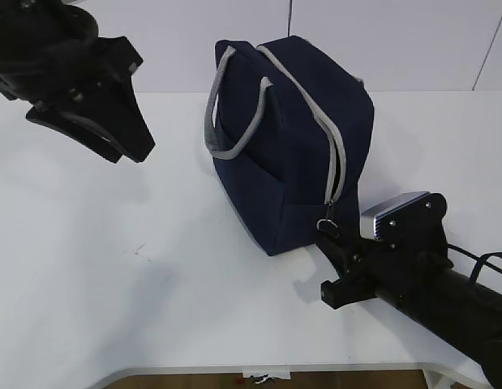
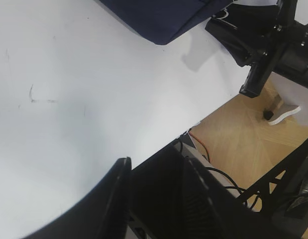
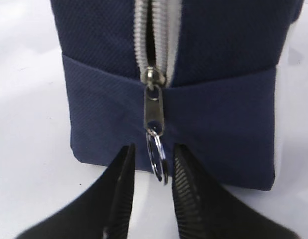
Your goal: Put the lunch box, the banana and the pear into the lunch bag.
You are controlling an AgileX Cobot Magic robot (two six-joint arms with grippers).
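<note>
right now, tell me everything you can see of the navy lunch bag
The navy-blue fabric lunch bag stands upright on the white table, boxy, with one grey webbing handle in view, hanging in a loop down its side. A grey zipper runs over the top and down the end that faces the right arm, its slider low near the base. The metal ring pull hangs between the fingers of the right pincer, which have not visibly closed on it. Whether anything is inside cannot be seen. Nothing else touches the bag.

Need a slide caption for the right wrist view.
Right end effector straddling the ring pull of the zipper on the navy lunch bag.
</note>
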